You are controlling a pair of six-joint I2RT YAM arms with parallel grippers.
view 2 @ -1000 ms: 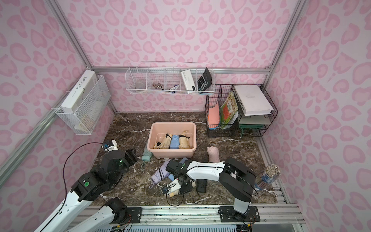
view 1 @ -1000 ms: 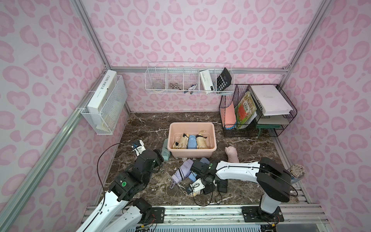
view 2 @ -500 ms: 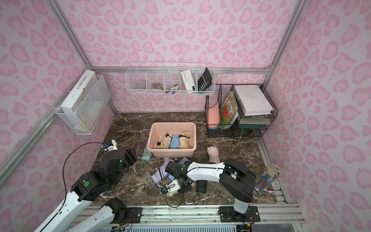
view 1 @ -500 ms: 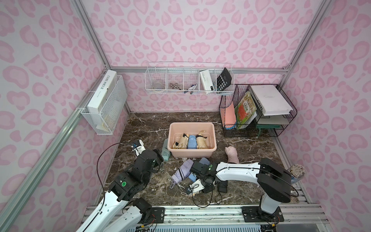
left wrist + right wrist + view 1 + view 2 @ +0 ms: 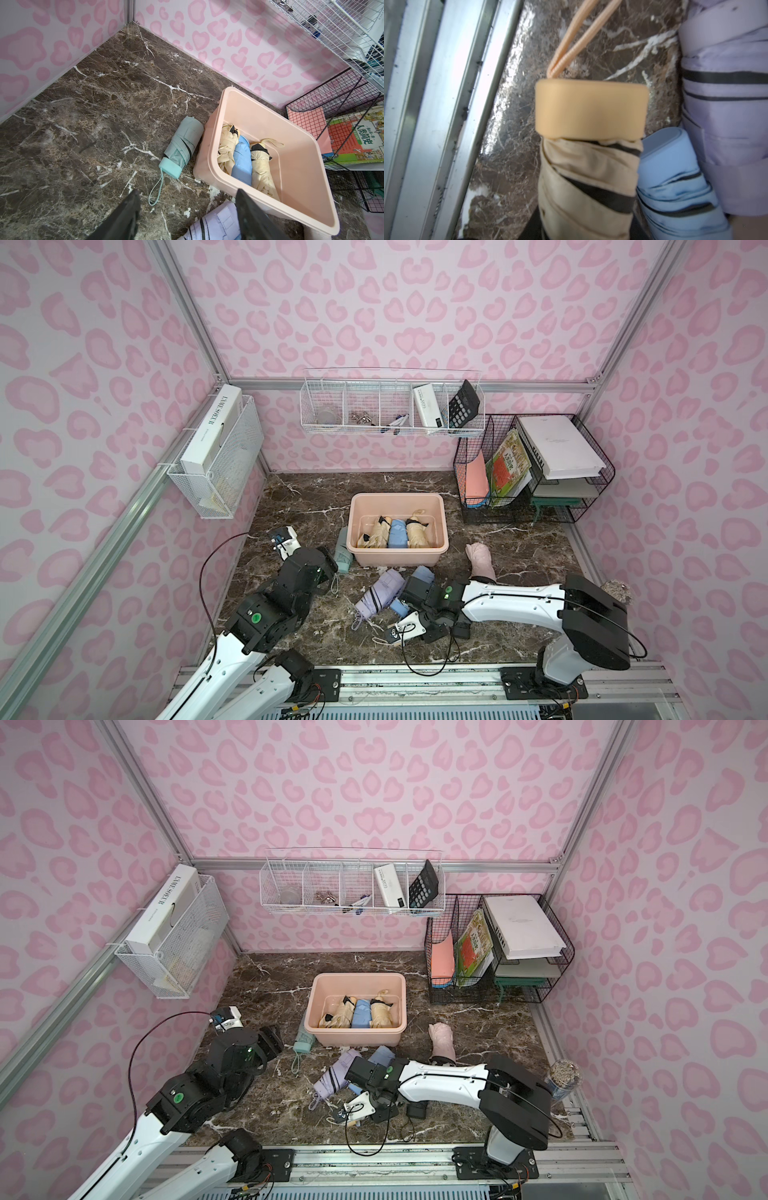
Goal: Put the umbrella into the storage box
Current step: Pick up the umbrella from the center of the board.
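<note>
Umbrella (image 5: 589,166), beige, pinched in right jaws, arm stretched low over marbled desk (image 5: 104,104); left jaws spread, empty, storage box (image 5: 259,116) just ahead.

Taking its handle cap as twelve o'clock, I see the tan umbrella (image 5: 589,182) filling my screen, folded and black-trimmed. Its peach cord (image 5: 577,37) runs on toward twelve over the marble table (image 5: 512,124). Dark fingers (image 5: 532,227) flank its cloth at the six o'clock end, touching it. A light blue umbrella (image 5: 675,182) touches it at three, a lavender umbrella (image 5: 726,124) lies just beyond, and a metal rail (image 5: 436,104) runs at nine.
</note>
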